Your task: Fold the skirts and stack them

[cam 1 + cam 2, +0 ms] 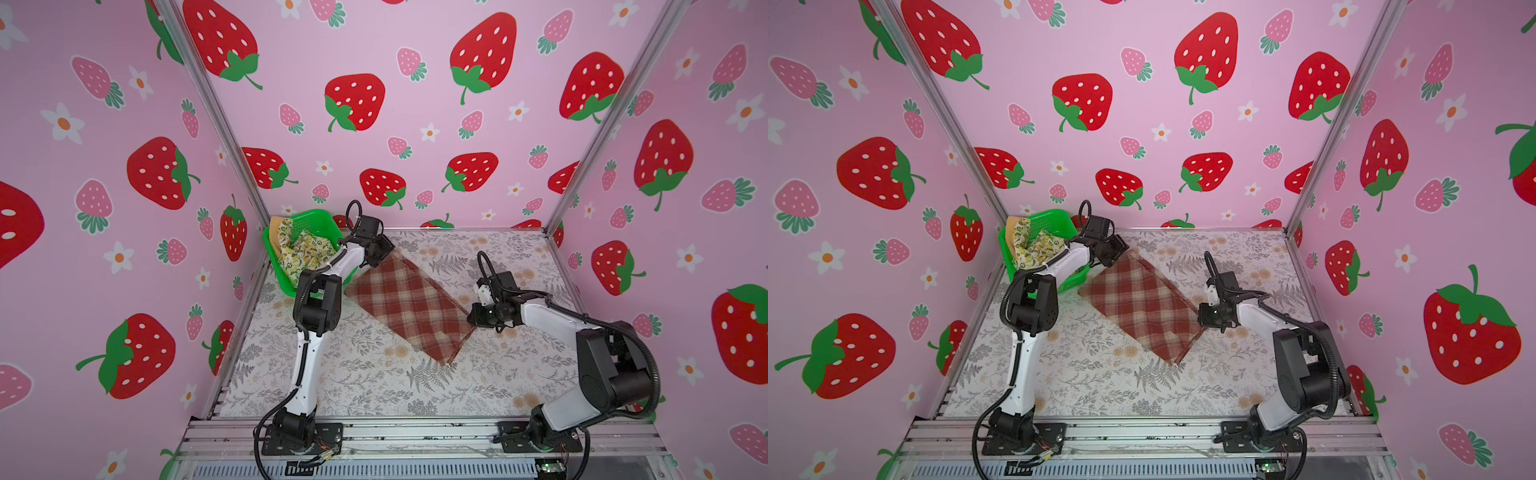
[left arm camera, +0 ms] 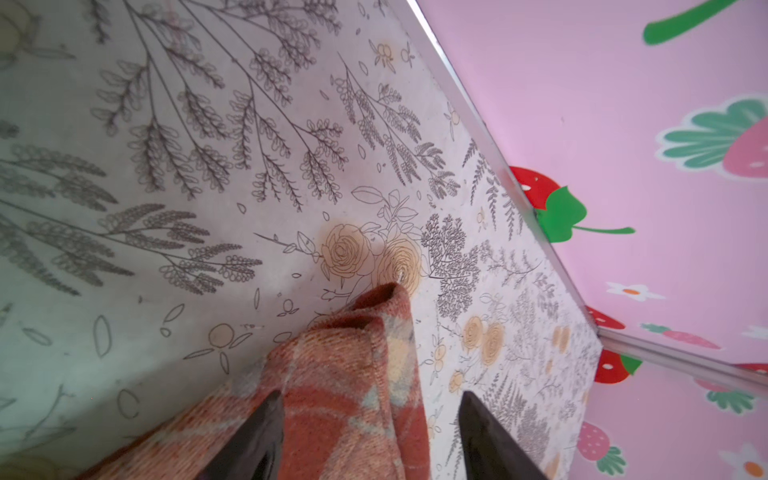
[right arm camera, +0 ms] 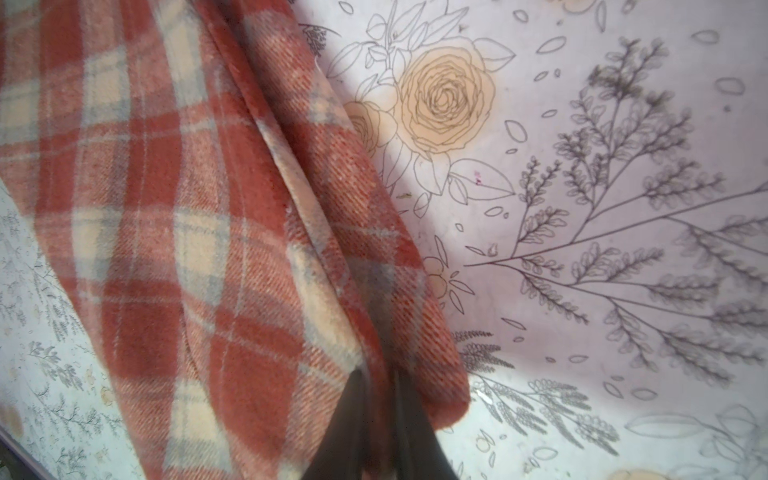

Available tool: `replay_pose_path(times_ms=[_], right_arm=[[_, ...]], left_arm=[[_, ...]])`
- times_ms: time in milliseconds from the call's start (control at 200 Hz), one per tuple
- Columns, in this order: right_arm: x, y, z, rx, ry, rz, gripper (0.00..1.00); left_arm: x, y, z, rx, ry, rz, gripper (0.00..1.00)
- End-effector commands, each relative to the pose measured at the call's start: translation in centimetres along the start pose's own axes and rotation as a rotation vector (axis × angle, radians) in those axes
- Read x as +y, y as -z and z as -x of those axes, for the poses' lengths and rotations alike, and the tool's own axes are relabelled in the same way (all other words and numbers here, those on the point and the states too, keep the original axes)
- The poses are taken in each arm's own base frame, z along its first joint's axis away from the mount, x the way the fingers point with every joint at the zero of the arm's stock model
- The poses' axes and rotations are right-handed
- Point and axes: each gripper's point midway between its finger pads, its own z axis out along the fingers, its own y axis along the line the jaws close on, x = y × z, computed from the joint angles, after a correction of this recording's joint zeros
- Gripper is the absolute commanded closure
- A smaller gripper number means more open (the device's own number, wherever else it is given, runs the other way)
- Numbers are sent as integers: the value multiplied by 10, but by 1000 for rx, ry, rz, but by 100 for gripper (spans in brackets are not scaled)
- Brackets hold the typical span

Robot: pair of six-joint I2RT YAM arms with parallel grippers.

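Plaid skirt (image 1: pixel 409 307) lies on the table (image 1: pixel 374 390) beside the green basket (image 1: pixel 320 218). My right claw (image 3: pixel 380 374) pinches its far corner, I judge to keep the fold taut, while my left claw (image 2: pixel 370 399) gapes empty over the corner nearest the basket.

Both top views look down from high in front over the whole surface (image 1: pixel 374 395); wrist views, close-up, share the plaid skirt (image 2: pixel 340 374).

Fuzzy woven plaid skirt (image 3: pixel 166 249), smooth plastic basket (image 1: pixel 312 214)
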Motion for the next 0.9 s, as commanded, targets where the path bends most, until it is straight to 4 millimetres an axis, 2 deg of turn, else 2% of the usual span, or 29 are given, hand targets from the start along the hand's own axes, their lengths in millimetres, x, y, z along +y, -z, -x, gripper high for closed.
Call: replay_pose_path(times_ms=[0,45,80,95,150,175,305,405,535,560,600,695,896], right_arm=[[-23,-1,4,-27,-31,-89,81],[-32,-2,7,-35,-35,-127,79],[-39,-3,10,-44,-41,-157,75],[-42,-4,11,-49,-43,-167,75],[-52,-6,17,-57,-56,-189,73],[-53,-7,20,-62,-62,-188,73],[-50,-4,33,-96,-77,-169,65],[-33,16,41,-169,-63,-135,43],[0,34,33,-175,1,-107,24],[5,36,30,-172,9,-103,11],[13,36,25,-171,21,-96,0],[21,32,13,-154,36,-101,0],[38,3,-21,-76,25,-26,0]], left_arm=[[-37,43,8,-37,-41,-87,25],[-42,51,5,-37,-46,-106,18],[-44,59,1,-38,-50,-120,17],[-45,62,0,-39,-51,-126,12],[-47,72,-8,-35,-53,-145,11],[-48,76,-12,-33,-57,-154,5],[-42,92,-38,-7,-82,-174,4],[-27,99,-57,13,-93,-172,1],[1,99,-73,16,-138,-115,1],[7,99,-75,15,-143,-105,1],[14,98,-78,14,-148,-92,1],[30,95,-81,9,-171,-55,1],[62,81,-90,23,-197,30,1]])
